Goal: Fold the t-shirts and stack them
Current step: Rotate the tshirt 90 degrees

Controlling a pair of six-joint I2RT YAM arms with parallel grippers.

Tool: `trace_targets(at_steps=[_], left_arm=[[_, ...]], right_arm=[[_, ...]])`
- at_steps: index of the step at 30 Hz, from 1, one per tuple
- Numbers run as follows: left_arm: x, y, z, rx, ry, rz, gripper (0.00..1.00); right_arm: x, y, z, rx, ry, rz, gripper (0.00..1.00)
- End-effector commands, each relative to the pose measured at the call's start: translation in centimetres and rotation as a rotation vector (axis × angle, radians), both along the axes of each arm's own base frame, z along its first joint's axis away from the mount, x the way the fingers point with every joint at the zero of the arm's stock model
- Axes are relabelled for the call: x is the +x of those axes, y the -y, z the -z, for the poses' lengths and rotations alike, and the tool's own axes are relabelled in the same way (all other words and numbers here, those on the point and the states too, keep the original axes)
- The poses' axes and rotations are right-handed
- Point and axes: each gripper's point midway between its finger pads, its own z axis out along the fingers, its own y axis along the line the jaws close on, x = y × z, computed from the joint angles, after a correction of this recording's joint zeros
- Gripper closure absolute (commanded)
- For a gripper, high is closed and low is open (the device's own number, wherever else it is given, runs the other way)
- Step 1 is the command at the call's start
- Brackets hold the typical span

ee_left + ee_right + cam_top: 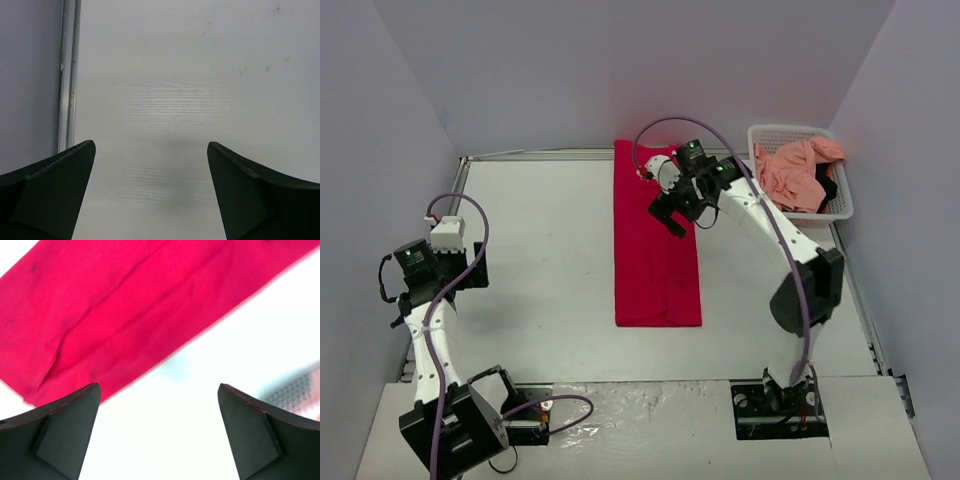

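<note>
A crimson red t-shirt [655, 250] lies folded into a long narrow strip down the middle of the white table [550, 250]. The right wrist view shows the same red t-shirt [130, 310] across its upper left. My right gripper [672, 212] hovers open above the strip's upper right edge, nothing between its fingers. A salmon pink t-shirt [795, 172] lies crumpled in the basket with a bit of black garment [827, 190]. My left gripper [432, 262] stands open at the table's far left, over bare table [150, 100], empty.
The white lattice basket [840, 160] stands at the back right corner. A metal rail [67, 75] runs along the table's left edge beside the purple wall. The arm bases and cables sit at the near edge.
</note>
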Motion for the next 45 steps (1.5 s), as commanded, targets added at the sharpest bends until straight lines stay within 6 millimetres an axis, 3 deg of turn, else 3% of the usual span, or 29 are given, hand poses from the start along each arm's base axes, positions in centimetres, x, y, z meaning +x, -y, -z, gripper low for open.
trace_targets(at_steps=[1,3,4,5,7,8,12,15,20,23,31,38,45], left_arm=[[0.8,1.0,-4.6,0.035,0.117,0.100,0.06],[0.9,1.7,-5.7,0.040,0.142,0.143,0.06],[0.6,2.2,-6.1,0.044,0.149,0.167,0.06],[0.6,3.0,-6.4,0.030,0.166,0.209,0.06],[0.3,4.1,-6.9,0.038,0.202,0.268,0.06],[0.2,4.6,-6.9,0.035,0.216,0.296,0.06],[-0.6,8.2,-6.3,-0.017,0.269,0.460,0.06],[-1.2,9.8,-5.0,-0.088,0.241,0.513,0.06],[-1.7,11.8,-3.0,-0.156,0.188,0.583,0.06],[-1.5,12.1,-2.2,-0.155,0.162,0.593,0.06],[-1.0,12.0,-1.7,-0.171,0.139,0.577,0.06],[-1.2,11.5,-1.5,-0.156,0.119,0.550,0.06],[-1.1,11.1,-1.5,-0.149,0.114,0.531,0.06]], right_arm=[[-2.2,3.8,-2.5,-0.014,0.108,0.087,0.00],[-2.9,6.0,-2.7,-0.005,0.140,0.126,0.00],[-4.3,5.9,-3.9,0.087,0.144,0.100,0.00],[-5.4,7.6,-1.8,0.106,0.076,0.129,0.00],[-7.7,7.6,-1.0,0.200,0.004,0.118,0.00],[-9.1,7.7,0.7,0.227,-0.061,0.108,0.00],[-9.7,10.2,-0.3,0.260,-0.005,0.151,0.00],[-11.3,9.7,-0.7,0.331,-0.014,0.142,0.00],[-9.9,11.5,-0.7,0.391,0.078,0.269,0.00],[-10.0,12.1,-0.1,0.426,0.093,0.293,0.00],[-8.5,13.8,1.6,0.407,0.096,0.422,0.00],[-9.0,15.5,-0.1,0.438,0.167,0.433,0.00],[-8.8,16.3,0.3,0.416,0.162,0.451,0.00]])
